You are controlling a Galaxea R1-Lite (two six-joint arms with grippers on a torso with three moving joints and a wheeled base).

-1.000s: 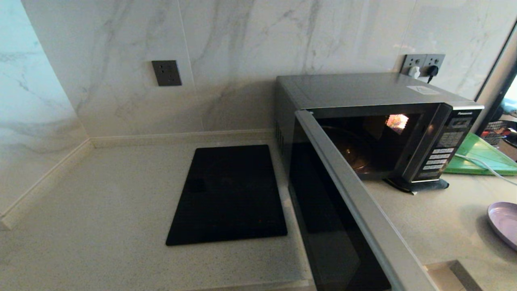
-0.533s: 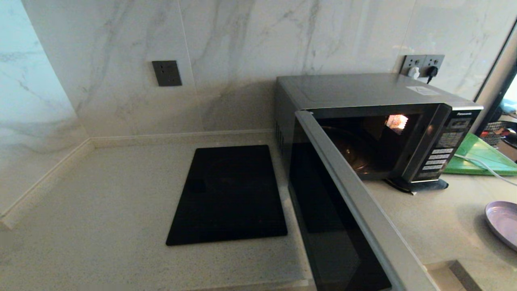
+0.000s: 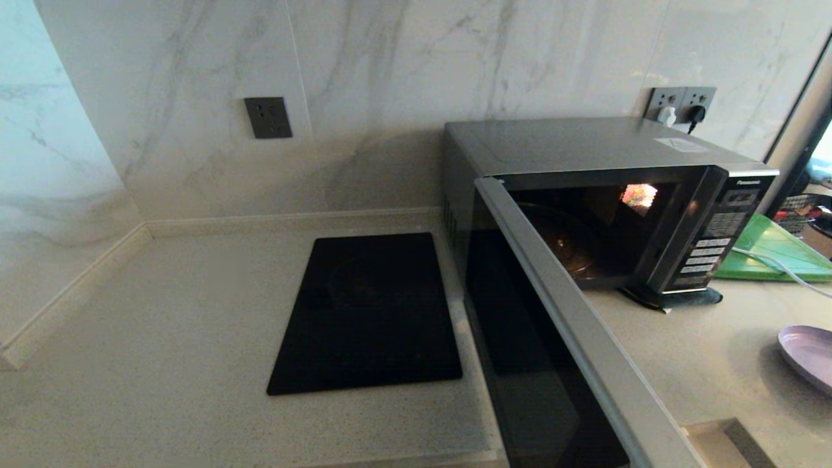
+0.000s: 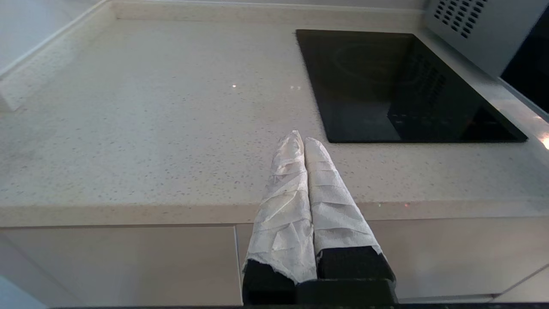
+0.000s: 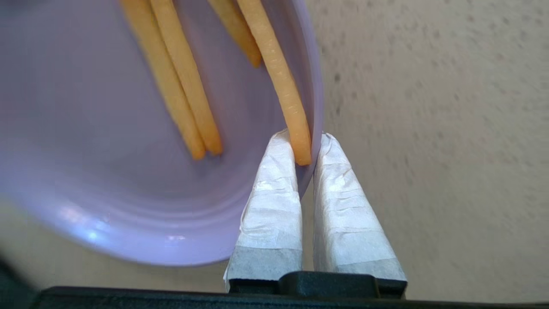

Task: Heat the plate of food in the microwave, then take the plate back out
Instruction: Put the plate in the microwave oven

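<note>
Right gripper (image 5: 305, 148) pinches the lavender plate of food (image 5: 128, 180) by its rim, one fry beside the fingers. Head view: plate (image 3: 806, 354) at the counter's right edge, nudged slightly since before; microwave (image 3: 585, 195) door open. Left gripper (image 4: 299, 143) parked, closed.

One legible marking found: the brand name "Panasonic", printed at the top of the microwave (image 3: 585, 195) button panel. The button labels beneath it cannot be read.

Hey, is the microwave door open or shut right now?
Open. The microwave door swings out toward the camera, and the lit, empty cavity shows behind it.
</note>
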